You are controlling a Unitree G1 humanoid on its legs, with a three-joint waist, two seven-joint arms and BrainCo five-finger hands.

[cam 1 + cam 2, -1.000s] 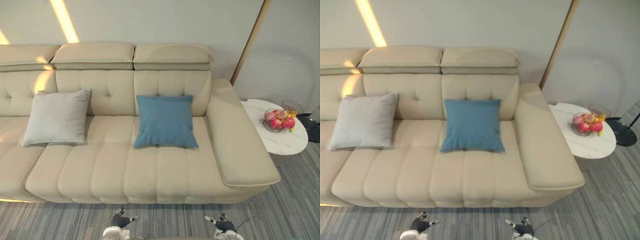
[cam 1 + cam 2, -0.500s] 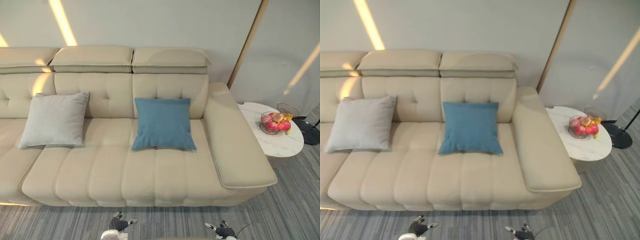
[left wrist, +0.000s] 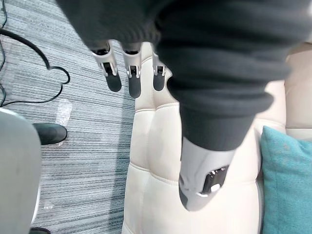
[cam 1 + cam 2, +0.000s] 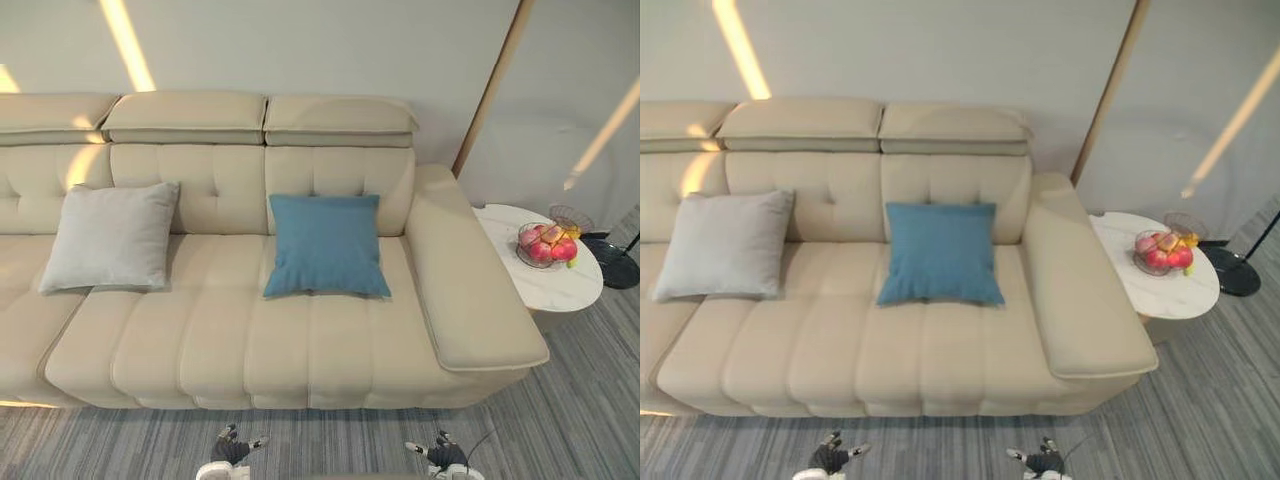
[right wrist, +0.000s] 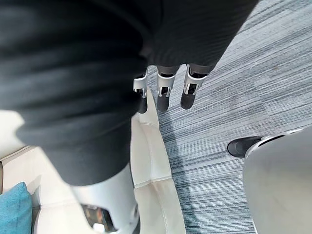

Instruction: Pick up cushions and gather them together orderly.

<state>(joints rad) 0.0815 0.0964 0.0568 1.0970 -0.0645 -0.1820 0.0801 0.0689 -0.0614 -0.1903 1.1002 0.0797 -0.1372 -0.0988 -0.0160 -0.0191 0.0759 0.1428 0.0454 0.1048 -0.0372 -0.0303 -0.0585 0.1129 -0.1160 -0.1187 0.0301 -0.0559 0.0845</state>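
Note:
A blue cushion (image 4: 326, 246) leans against the backrest of the beige sofa (image 4: 230, 340), on its right seat. A grey cushion (image 4: 108, 237) leans on the backrest further left, a seat's width away from the blue one. My left hand (image 4: 232, 450) and right hand (image 4: 438, 456) hang low in front of the sofa, over the carpet, well short of both cushions. In the left wrist view my left hand (image 3: 129, 73) has straight fingers and holds nothing; a corner of the blue cushion (image 3: 287, 180) shows past it. The right hand (image 5: 163, 90) is likewise open and empty.
A round white side table (image 4: 560, 285) stands right of the sofa's wide armrest (image 4: 470, 280), carrying a wire bowl of fruit (image 4: 547, 243). A slanted wooden pole (image 4: 490, 90) rises behind the armrest. Grey striped carpet (image 4: 560, 420) lies in front.
The whole picture has shifted slightly, so the camera has moved. Both cushions lie where they were, and both hands stay low and empty.

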